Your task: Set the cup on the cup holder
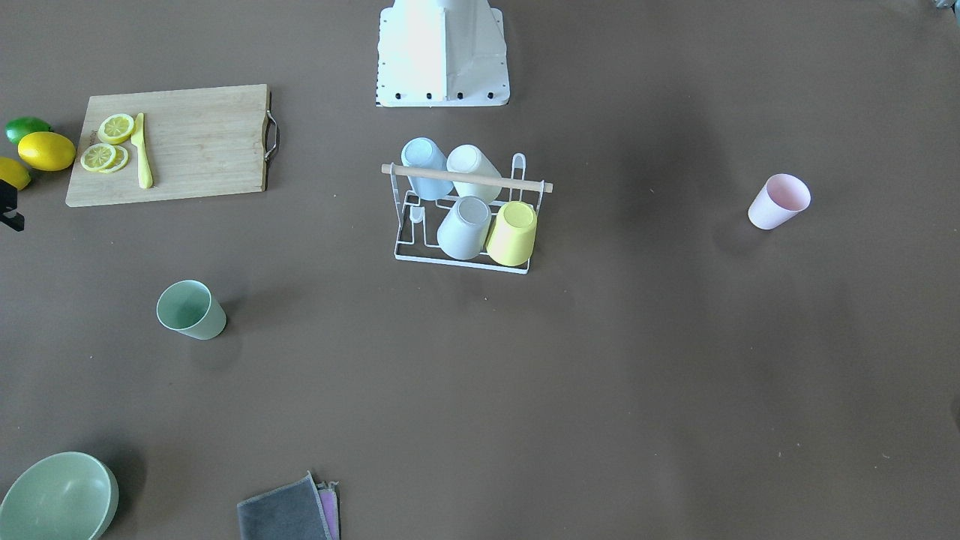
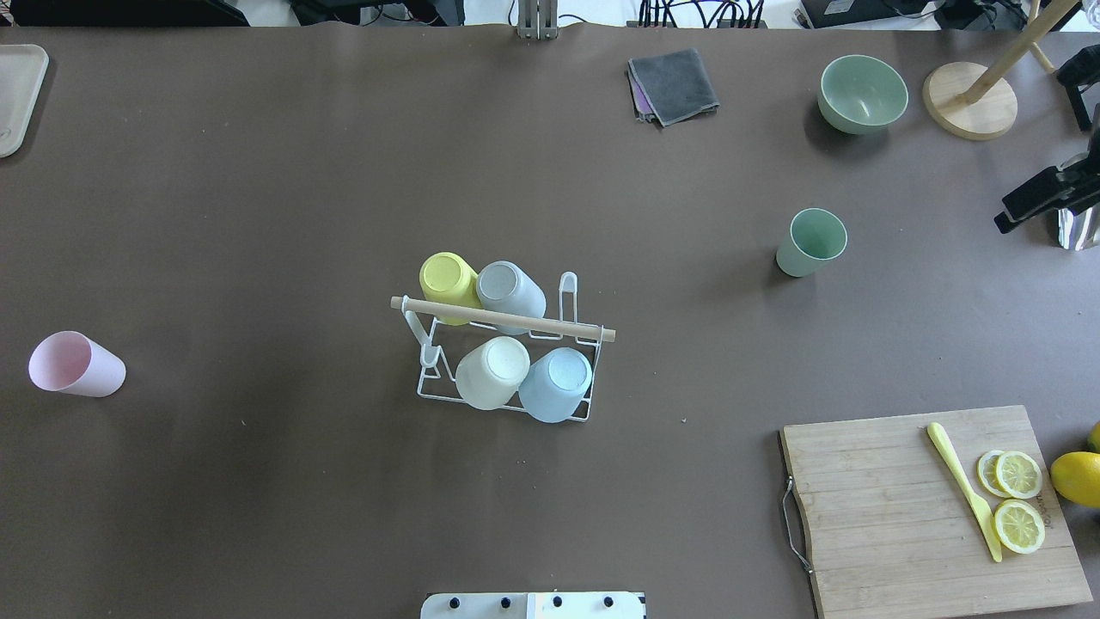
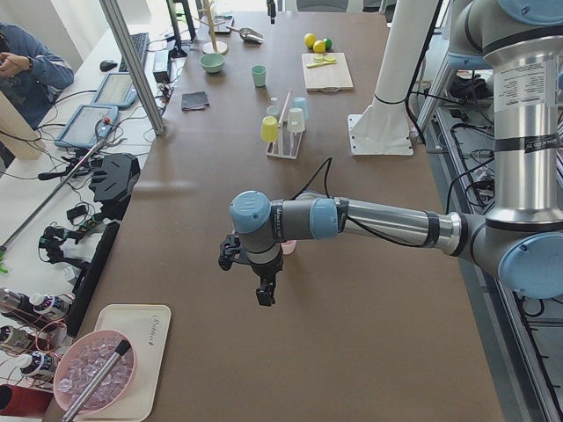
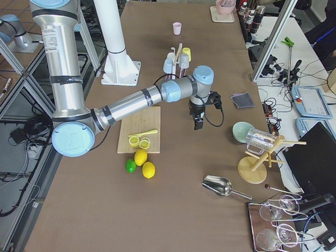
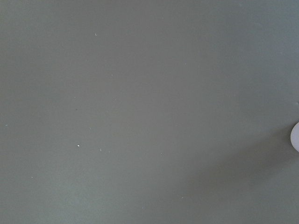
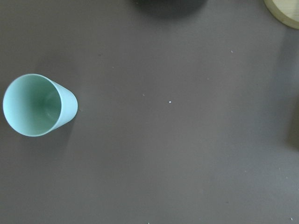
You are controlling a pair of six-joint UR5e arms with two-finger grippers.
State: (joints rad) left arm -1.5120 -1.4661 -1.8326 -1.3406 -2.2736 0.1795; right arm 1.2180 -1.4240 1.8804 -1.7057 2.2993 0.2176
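Note:
The cup holder (image 1: 525, 184), a white wire rack with a wooden dowel handle, stands mid-table (image 2: 593, 332) with several upturned cups on its prongs: yellow, grey, cream and blue. A pink cup (image 2: 76, 365) stands alone far to its left in the overhead view. A green cup (image 2: 811, 242) stands alone to its right and shows in the right wrist view (image 6: 35, 105). My left gripper (image 3: 264, 294) hangs above the table near the pink cup. My right gripper (image 4: 198, 123) hangs over the green cup's area. I cannot tell whether either is open or shut.
A wooden cutting board (image 2: 911, 516) with lemon slices and a yellow knife lies near the robot's right. Whole lemons (image 1: 46, 150) sit beside it. A green bowl (image 2: 862, 93), a folded grey cloth (image 2: 673, 84) and a wooden stand base (image 2: 969, 101) are at the far edge.

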